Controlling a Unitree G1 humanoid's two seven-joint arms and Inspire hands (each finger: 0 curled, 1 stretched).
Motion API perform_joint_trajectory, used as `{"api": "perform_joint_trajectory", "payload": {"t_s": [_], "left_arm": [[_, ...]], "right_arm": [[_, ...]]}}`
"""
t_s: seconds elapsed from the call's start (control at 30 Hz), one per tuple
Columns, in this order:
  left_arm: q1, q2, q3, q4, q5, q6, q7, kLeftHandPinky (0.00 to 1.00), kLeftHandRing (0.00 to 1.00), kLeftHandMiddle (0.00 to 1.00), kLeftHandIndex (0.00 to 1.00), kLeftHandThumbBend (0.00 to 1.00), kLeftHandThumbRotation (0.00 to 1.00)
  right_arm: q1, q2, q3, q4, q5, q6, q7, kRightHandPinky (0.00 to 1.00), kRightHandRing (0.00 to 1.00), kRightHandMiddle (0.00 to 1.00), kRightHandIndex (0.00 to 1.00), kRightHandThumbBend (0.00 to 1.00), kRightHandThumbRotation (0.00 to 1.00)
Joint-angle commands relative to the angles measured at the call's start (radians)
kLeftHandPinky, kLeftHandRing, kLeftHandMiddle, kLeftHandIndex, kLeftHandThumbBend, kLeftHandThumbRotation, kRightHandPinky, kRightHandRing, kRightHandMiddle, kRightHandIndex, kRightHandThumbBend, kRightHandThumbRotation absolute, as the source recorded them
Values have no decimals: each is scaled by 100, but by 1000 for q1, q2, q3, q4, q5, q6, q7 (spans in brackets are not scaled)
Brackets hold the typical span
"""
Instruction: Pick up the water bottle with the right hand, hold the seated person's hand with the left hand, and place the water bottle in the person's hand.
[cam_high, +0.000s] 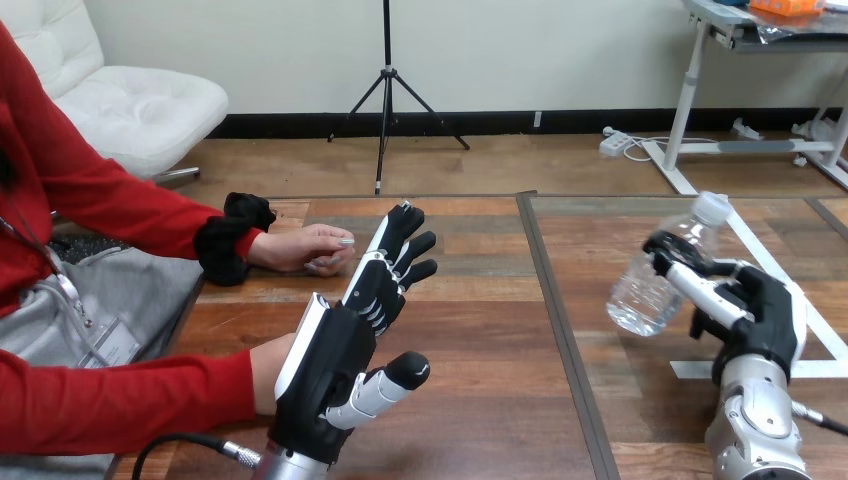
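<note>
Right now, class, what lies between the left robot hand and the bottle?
In the head view, only bare table lies between the left robot hand and the bottle, crossed by a dark seam in the wood.

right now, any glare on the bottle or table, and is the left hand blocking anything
Head view: even light, no harsh glare on the table; the clear water bottle carries pale highlights, yet its outline reads plainly in the right hand; the left hand hides most of the person's nearer hand.
</note>
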Motion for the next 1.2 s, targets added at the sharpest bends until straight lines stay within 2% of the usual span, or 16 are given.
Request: {"api": "perform_joint_trajectory", "payload": {"t_s": [0.0, 0.13, 0.3, 0.7, 1.0, 1.17], "left_arm": [[-59, -1, 9, -5, 18, 1, 20, 88, 94, 98, 99, 100, 80], [-56, -2, 8, -6, 24, 0, 29, 88, 94, 99, 99, 100, 80], [-55, -1, 8, -8, 32, 1, 41, 88, 94, 98, 99, 100, 80], [-56, 7, 12, -7, 59, -18, 79, 88, 94, 98, 99, 100, 79], [-60, 19, 21, -12, 102, -25, 138, 88, 94, 98, 100, 100, 80], [-64, 35, 39, -14, 182, -44, 217, 88, 95, 99, 100, 100, 81]], "right_arm": [[-37, -2, 31, -94, -17, -67, 23, 5, 9, 14, 14, 65, 0], [-23, 1, 53, -118, -37, -73, 22, 6, 9, 14, 14, 64, 0], [0, 10, 68, -159, -34, -86, 53, 6, 9, 13, 14, 63, 0], [65, 23, 114, -274, -49, -80, 76, 5, 8, 13, 13, 62, 0], [123, 30, 146, -381, -64, -65, 90, 5, 8, 12, 13, 60, 0], [154, 38, 162, -441, -74, -50, 87, 4, 8, 12, 13, 59, 0]]}}
